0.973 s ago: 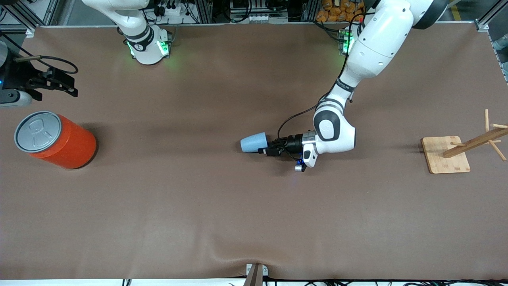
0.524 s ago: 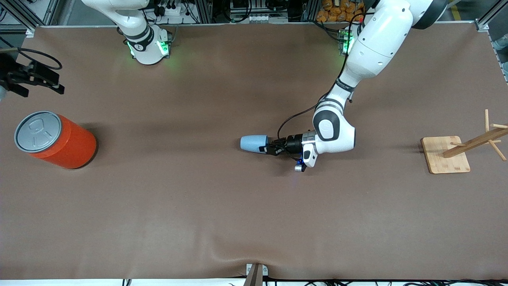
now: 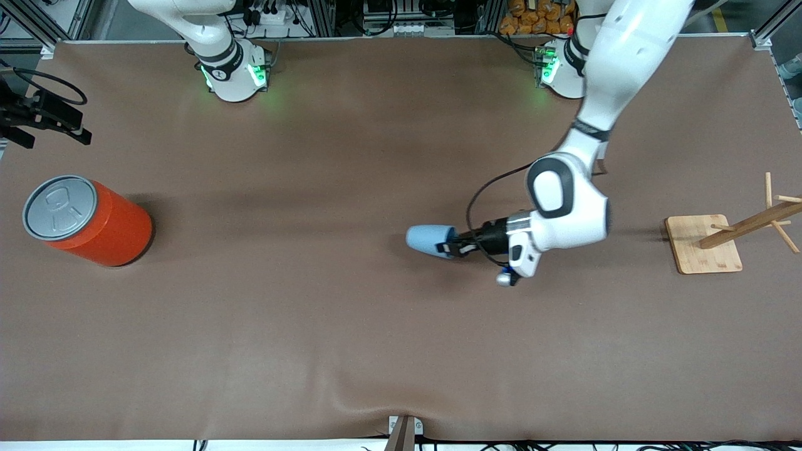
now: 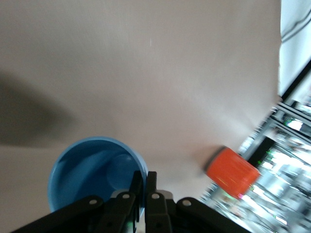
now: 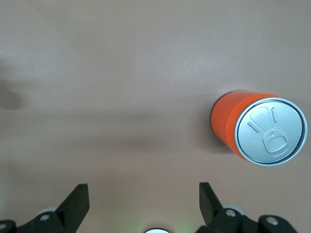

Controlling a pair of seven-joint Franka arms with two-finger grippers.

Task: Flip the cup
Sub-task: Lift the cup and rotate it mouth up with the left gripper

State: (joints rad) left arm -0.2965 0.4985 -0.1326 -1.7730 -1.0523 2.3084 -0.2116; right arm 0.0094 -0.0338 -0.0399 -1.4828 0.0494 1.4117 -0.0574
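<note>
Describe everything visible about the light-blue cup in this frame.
The cup is small, tapered, handle-less, plastic-looking: light blue outside, darker blue inside. It is sideways over the table's middle, closed bottom pointing toward the right arm's end. The left end effector is shut on its rim, one finger inside. It no longer touches the table.

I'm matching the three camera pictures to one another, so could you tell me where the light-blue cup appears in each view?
Front view: the cup is sideways over mid-table, its rim pinched by the left gripper.
Left wrist view: cup, dark-blue inside facing the camera.
Right wrist view: not in it.
Shared landmark: the orange can.
</note>
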